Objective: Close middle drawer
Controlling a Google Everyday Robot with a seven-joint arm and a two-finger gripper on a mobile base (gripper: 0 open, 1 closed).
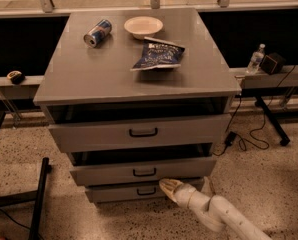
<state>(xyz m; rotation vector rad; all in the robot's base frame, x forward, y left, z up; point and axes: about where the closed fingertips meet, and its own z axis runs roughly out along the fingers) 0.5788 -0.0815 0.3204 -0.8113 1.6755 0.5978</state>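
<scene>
Now the middle drawer (189, 168) sits almost fully in, its front a little proud of the bottom drawer (114, 193), with a dark gap above it. The gripper (168, 185) is low at that front's lower edge, right of the handle (144, 172) (shut). A can (97, 32), a bowl (143, 26) and a bag (158, 54) lie on the counter (89, 69).

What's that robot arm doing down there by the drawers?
The robot is closing the middle drawer of the grey cabinet. Its gripper is low near the floor, by the lower edge of that drawer's front. The drawer is almost in and sticks out only a little. On top of the cabinet sit a can, a bowl and a blue snack bag, which nothing is touching.
</scene>
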